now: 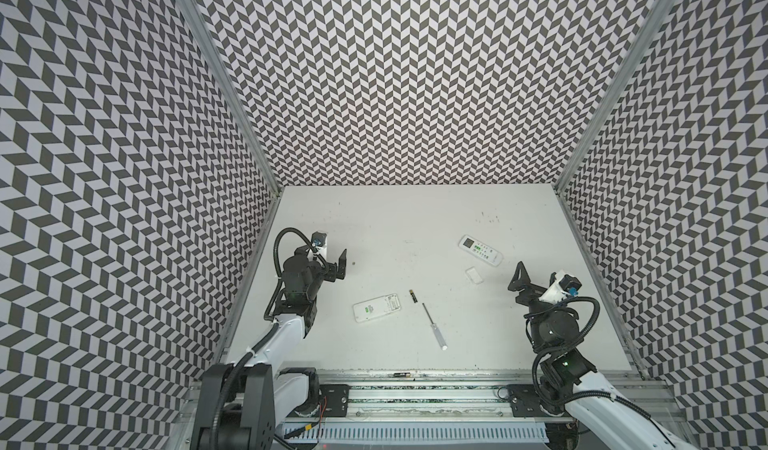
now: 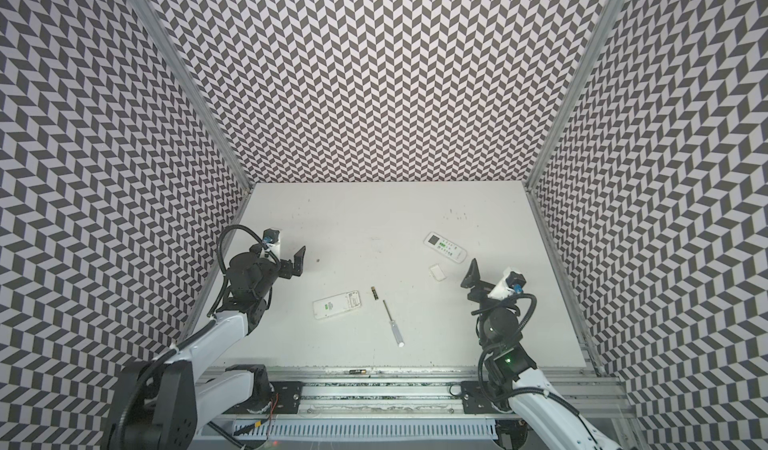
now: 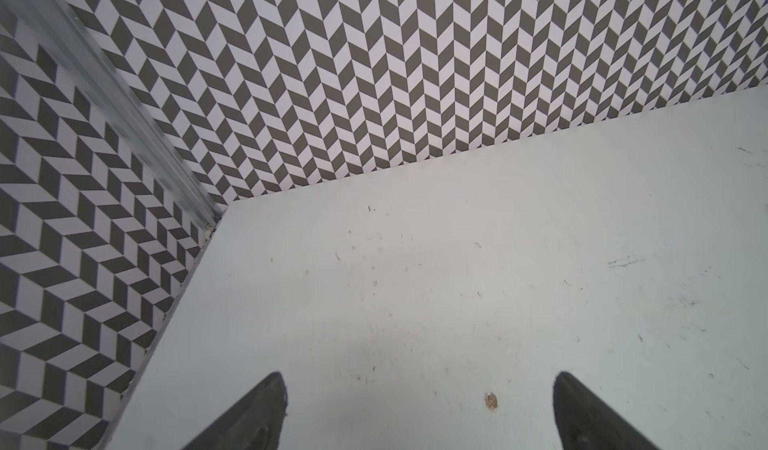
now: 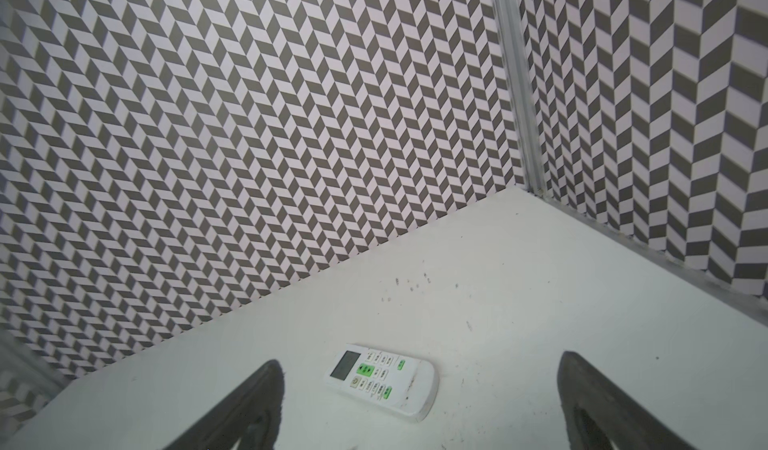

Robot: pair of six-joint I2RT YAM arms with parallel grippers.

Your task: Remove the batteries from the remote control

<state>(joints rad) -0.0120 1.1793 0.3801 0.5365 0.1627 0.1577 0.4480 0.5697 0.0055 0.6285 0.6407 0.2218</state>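
Observation:
The remote control (image 1: 376, 309) (image 2: 336, 305) lies back up at the table's middle left, green sticker showing, its battery bay uncovered at the right end. What is inside the bay I cannot tell. One black, gold-tipped battery (image 1: 413, 296) (image 2: 375, 293) lies just right of it. A second battery (image 1: 401, 374) (image 2: 357, 372) rests in the metal rail at the front edge. My left gripper (image 1: 340, 267) (image 2: 298, 263) (image 3: 419, 377) hangs open and empty behind and left of the remote control. My right gripper (image 1: 519, 275) (image 2: 472, 271) (image 4: 422, 358) is open and empty at the right.
A slimmer white remote (image 1: 481, 250) (image 2: 445, 246) (image 4: 380, 379) with many small buttons lies face up just ahead of the right gripper. A small white battery cover (image 1: 474, 274) (image 2: 437, 272) sits near it. A clear-handled screwdriver (image 1: 433, 326) (image 2: 392, 323) lies at centre front. Patterned walls close three sides.

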